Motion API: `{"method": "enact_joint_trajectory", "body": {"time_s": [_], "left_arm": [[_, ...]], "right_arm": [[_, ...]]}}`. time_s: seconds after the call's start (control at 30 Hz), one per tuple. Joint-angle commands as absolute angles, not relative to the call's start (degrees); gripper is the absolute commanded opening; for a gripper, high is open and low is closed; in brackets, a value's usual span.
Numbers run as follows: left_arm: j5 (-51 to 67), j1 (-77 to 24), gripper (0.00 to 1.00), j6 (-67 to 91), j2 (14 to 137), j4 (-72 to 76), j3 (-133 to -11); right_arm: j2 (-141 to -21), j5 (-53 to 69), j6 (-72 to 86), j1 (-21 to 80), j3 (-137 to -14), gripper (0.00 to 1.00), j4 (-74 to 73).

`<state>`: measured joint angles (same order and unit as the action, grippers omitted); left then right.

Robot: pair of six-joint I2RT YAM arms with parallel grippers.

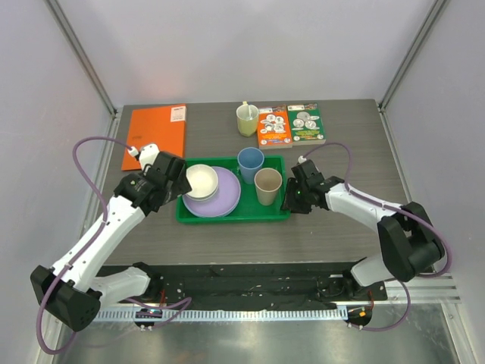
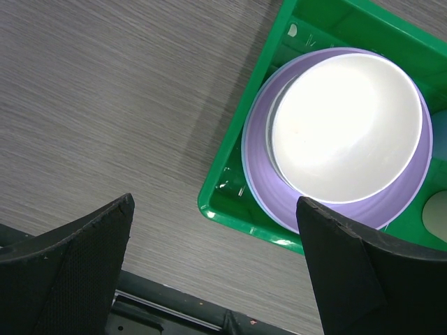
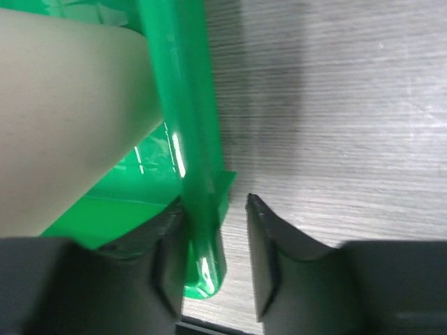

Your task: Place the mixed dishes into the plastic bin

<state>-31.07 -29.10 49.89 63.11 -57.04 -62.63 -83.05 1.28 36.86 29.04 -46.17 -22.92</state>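
The green plastic bin (image 1: 235,218) lies mid-table. In it are a cream bowl (image 1: 201,180) on a lilac plate (image 1: 220,203), a blue cup (image 1: 250,164) and a beige cup (image 1: 267,186). My left gripper (image 1: 176,182) hovers open over the bin's near-left corner (image 2: 230,202), empty, with the bowl (image 2: 346,125) and lilac plate (image 2: 279,195) just beyond it. My right gripper (image 1: 288,199) straddles the bin's right rim (image 3: 185,125). Its jaws (image 3: 215,202) stand open, one finger against the rim's inner side, the other apart from it. The beige cup (image 3: 63,118) stands just inside.
An orange folder (image 1: 155,135) lies at the back left. A pale yellow-green mug with a spoon (image 1: 247,120) stands behind the bin, beside an orange booklet (image 1: 274,125) and a green one (image 1: 306,123). Grey walls close in on three sides.
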Motion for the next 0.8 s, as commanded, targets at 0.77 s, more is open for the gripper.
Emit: {"method": "enact_joint_trajectory", "body": {"time_s": [0.77], "left_arm": [[-33.0, -28.8, 0.99, 50.7, 58.0, -60.9, -78.0]], "right_arm": [[-61.8, -10.5, 27.5, 15.5, -70.9, 0.52, -42.6]]}}
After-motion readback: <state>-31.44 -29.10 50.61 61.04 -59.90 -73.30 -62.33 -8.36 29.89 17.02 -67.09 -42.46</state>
